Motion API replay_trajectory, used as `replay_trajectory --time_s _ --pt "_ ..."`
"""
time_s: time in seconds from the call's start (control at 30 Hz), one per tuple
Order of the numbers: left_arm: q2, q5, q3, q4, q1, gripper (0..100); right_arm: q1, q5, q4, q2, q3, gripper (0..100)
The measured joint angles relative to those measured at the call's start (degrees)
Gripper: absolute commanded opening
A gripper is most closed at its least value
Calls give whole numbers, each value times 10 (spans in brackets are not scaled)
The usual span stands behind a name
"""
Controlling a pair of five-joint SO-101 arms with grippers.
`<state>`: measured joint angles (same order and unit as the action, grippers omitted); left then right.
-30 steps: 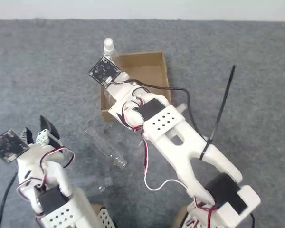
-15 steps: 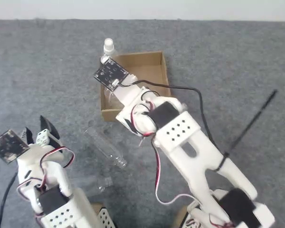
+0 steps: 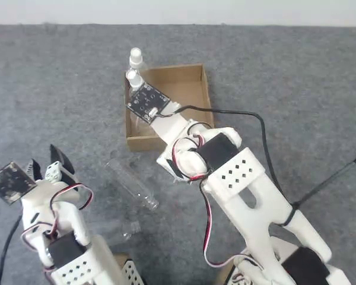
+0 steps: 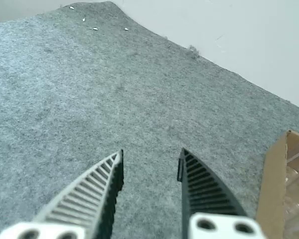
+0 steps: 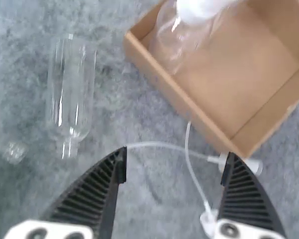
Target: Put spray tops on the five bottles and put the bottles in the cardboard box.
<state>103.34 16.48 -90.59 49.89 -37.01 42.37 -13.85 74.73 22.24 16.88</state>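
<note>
Bottle (image 3: 133, 78) is now sitting capped in cardboard box (image 3: 187, 98); right gripper (image 5: 174, 154) is backing away, jaws spread. Left gripper (image 4: 152, 157) is idling, jaws apart too.

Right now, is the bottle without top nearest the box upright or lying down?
Lying down: the bottle rests on its side on the grey mat.

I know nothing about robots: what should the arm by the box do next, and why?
Probably lower the right gripper and close its open jaws on the loose spray top lying on the mat just beneath them, beside the cardboard box. The clear bottle lying nearby has no top, so it seems to need one before being boxed.
</note>
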Motion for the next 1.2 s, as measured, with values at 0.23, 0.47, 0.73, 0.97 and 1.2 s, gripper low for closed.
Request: replay_trajectory --time_s 0.23,0.47,0.73,0.97,1.2 --pt "0 0 0 0 0 170 -12 0 26 0 0 251" --pt "0 0 0 -13 -52 170 18 42 26 0 0 252" --pt "0 0 0 -25 -122 169 130 99 4 -2 4 252" --pt "0 0 0 -25 -167 170 215 100 -113 -75 60 252" --pt "0 0 0 -25 -224 170 246 100 -132 -80 60 252"
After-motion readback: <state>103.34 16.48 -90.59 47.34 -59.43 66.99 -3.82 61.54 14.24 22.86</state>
